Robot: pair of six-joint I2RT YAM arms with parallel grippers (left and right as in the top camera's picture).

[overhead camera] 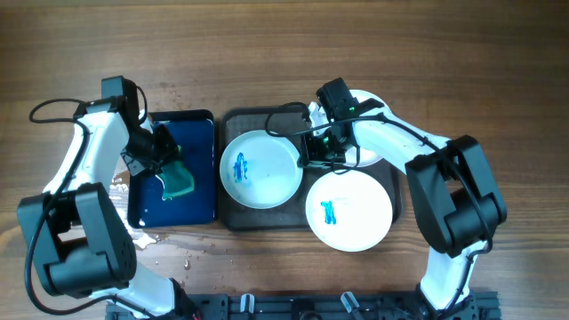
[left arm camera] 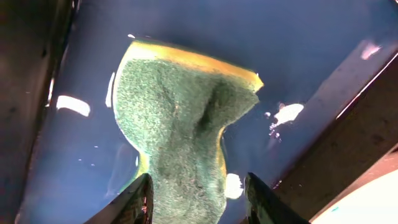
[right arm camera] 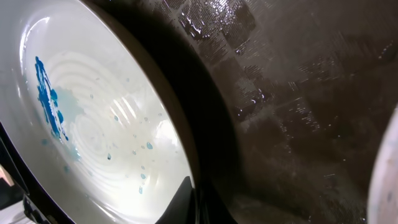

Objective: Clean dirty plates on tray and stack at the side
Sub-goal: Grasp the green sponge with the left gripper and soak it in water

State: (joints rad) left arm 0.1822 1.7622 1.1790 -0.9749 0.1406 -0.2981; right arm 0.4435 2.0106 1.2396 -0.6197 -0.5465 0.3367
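Note:
Three white plates with blue smears lie on the dark grey tray [overhead camera: 233,218]: one at its left [overhead camera: 260,169], one at its front right [overhead camera: 348,211], and one at the back right [overhead camera: 369,153], mostly hidden under my right arm. My right gripper [overhead camera: 313,153] is shut on the right rim of the left plate. In the right wrist view one finger [right arm camera: 196,202] lies inside that plate [right arm camera: 93,124], with wet tray floor [right arm camera: 298,93] beside it. My left gripper [overhead camera: 164,153] is partly open at a green and yellow sponge [overhead camera: 180,180], seen between the fingers [left arm camera: 199,196] in the left wrist view [left arm camera: 180,112].
A smaller dark blue tray [overhead camera: 200,133] with water in it lies left of the grey tray, under the sponge; it also shows in the left wrist view [left arm camera: 311,37]. Water drops lie on the wooden table [overhead camera: 147,238] in front of it. Cables run along both arms.

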